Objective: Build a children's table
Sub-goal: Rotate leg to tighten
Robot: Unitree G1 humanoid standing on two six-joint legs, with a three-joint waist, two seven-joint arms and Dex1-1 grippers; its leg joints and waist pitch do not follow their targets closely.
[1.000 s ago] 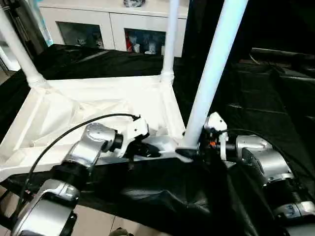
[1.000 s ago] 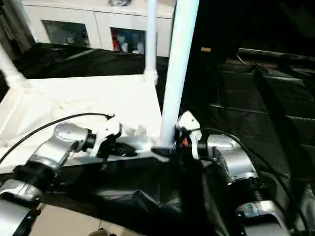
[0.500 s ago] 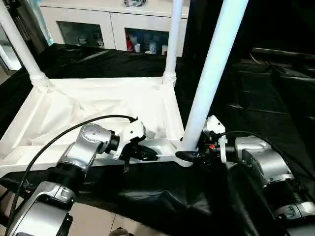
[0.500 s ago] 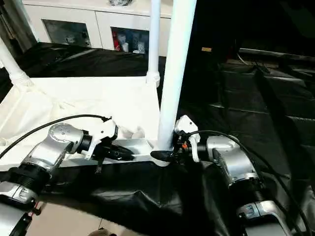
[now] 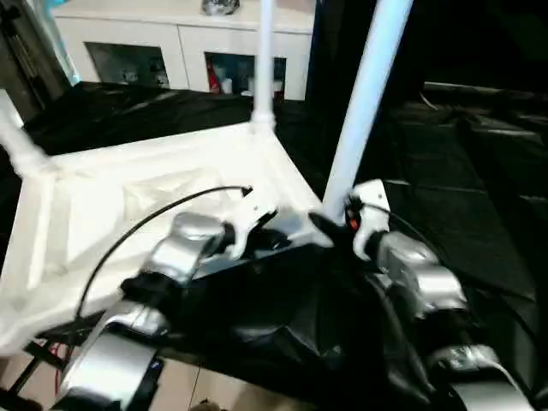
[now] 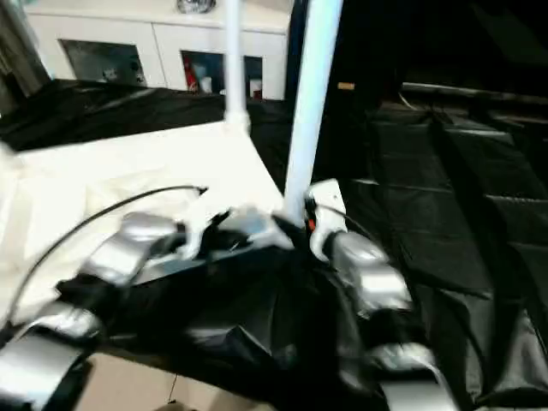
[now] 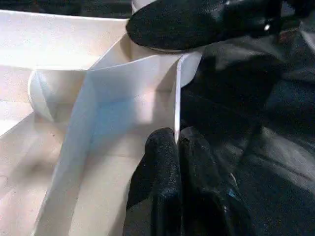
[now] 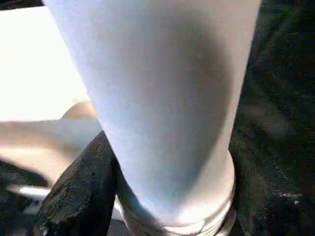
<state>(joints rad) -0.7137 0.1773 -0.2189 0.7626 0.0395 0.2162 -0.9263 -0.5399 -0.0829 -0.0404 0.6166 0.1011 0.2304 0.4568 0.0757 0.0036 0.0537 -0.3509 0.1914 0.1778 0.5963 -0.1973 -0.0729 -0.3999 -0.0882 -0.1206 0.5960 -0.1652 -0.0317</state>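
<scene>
Tabletop (image 5: 128, 205) lying upside down on black cloth (image 5: 479, 197), ribbed underside up; three legs visible standing up from corner sockets: far left leg (image 5: 21, 145), far middle leg (image 5: 264, 60), near leg (image 5: 364, 94) at the corner closest to the right arm; fourth corner near the left arm looks blurred and bare, cannot tell for sure.

Left gripper (image 7: 178, 162) pinched shut on the thin rim wall of the tabletop, fingers (image 7: 160, 167) either side of the edge; steadying job, by the look of it.

Right gripper (image 8: 162, 196) wrapped round the base of the near leg just above its socket, jaws standing wide on the tube, black finger (image 8: 74, 191) against one side; leg base with threaded collar just at the socket.

Judged mostly done: three legs in, near one probably being seated or twisted tight; left to do likely a fourth leg, then flipping upright; white cabinet (image 5: 171, 43) behind, not part of it.
</scene>
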